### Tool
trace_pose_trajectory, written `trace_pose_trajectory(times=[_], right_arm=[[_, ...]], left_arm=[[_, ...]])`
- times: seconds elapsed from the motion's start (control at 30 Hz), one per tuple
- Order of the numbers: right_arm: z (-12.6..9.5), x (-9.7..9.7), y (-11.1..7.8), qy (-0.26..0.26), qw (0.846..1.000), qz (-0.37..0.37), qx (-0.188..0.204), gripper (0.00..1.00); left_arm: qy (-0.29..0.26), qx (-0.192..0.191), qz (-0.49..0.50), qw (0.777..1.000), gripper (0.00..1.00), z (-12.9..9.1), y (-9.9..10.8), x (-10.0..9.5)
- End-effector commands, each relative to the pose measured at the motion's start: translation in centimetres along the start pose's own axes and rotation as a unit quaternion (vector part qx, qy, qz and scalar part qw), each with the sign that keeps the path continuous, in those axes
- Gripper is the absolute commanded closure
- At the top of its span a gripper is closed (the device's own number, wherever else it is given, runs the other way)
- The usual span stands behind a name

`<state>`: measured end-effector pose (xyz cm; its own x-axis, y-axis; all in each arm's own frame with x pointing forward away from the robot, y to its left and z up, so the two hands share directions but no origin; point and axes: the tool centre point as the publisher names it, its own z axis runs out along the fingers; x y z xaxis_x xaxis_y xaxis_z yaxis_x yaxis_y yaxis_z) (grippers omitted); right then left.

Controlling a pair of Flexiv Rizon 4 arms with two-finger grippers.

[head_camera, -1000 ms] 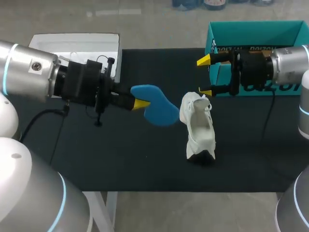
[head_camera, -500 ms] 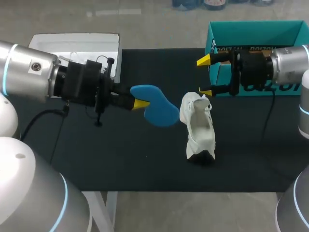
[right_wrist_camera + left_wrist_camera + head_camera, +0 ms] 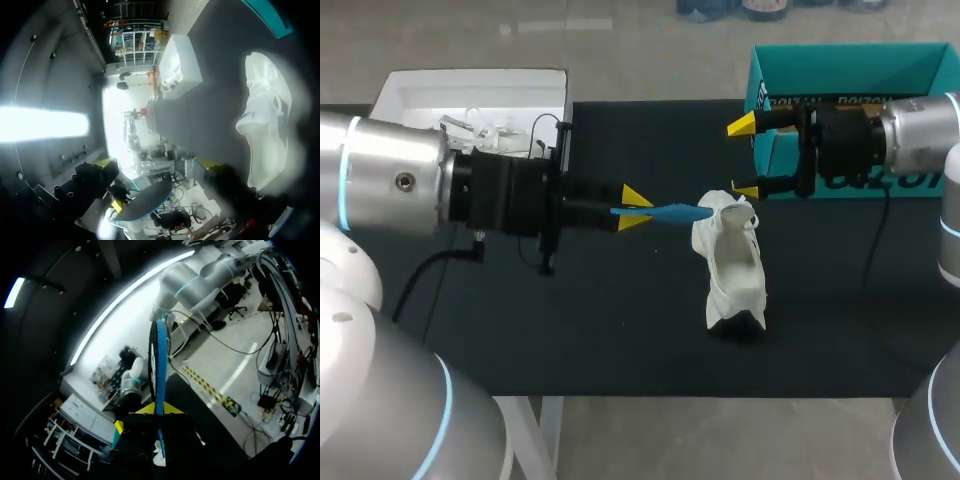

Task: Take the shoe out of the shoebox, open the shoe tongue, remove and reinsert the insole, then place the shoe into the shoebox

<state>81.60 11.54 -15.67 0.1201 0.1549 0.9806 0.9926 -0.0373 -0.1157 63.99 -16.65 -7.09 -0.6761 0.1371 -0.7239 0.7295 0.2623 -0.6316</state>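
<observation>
table: flat rectangular tabletop under a matte black cover [image 3: 620, 340] | floor: smooth pale grey concrete floor [image 3: 650, 50] around the table | light: long bright white ceiling strip light [image 3: 122, 297] overhead

Lettering is showing mainly on the near wall of the teal shoebox [image 3: 850, 70]. In the head view a row of small dark characters [image 3: 820, 101] is running along the top edge of that wall, and a row of larger dark characters [image 3: 920, 178] is running lower down. The right gripper [image 3: 744, 156] and its wrist are crossing the wall between the two rows and covering part of the lower one. Neither row is resolving into readable words. The wrist views are showing no legible print on the table's things.
</observation>
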Motion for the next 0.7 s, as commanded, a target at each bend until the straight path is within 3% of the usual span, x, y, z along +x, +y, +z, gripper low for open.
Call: trace_pose_trajectory(times=[0.03,0.2,0.53,0.7], right_arm=[[0.1,0.0,-0.1,0.000,1.000,0.000,-0.002,0.00],[0.1,0.0,-0.1,0.000,1.000,0.000,-0.002,0.00],[0.1,0.0,-0.1,0.000,1.000,0.000,-0.002,0.00],[0.1,0.0,-0.1,0.000,1.000,0.000,-0.002,0.00]], left_arm=[[-0.140,-0.021,0.114,0.983,1.00,-0.3,-0.1,2.7],[-0.153,-0.024,0.157,0.975,1.00,0.3,0.4,3.0],[-0.139,0.027,0.180,0.973,1.00,1.2,2.3,3.0],[-0.137,0.031,0.182,0.973,1.00,1.0,3.4,3.0]])
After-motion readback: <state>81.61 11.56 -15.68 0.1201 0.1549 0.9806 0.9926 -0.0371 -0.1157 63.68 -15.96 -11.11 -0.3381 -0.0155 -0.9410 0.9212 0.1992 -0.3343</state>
